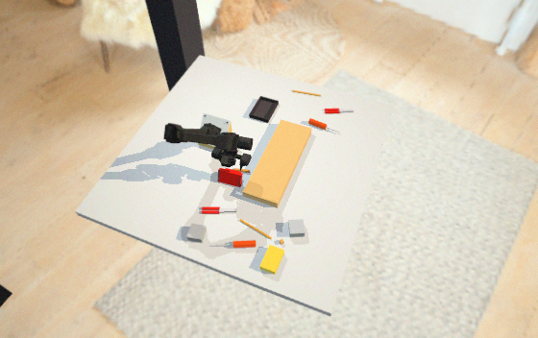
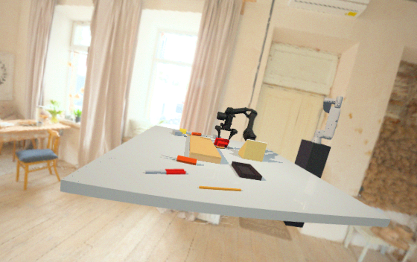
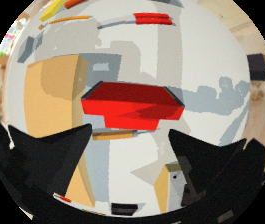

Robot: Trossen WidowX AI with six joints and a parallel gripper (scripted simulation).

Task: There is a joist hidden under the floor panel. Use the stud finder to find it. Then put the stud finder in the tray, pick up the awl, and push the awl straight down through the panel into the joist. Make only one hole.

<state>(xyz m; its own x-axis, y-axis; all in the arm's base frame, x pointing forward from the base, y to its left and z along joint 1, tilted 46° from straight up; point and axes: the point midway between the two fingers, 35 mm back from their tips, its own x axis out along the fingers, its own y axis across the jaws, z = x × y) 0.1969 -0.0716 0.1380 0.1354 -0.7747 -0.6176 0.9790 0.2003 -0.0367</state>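
The red stud finder lies on the white table beside the left long edge of the tan floor panel. My gripper hangs just above the stud finder, pointing down, open and empty, with a finger on each side of it. The dark tray lies beyond the panel's far end. Several awl-like tools lie about: a red-handled one and an orange-handled one near the front, another red one and another orange one at the far end.
A yellow block and two grey blocks lie near the front edge. Two pencils lie loose. A tan block stands by the arm's base. A dark post stands behind the table.
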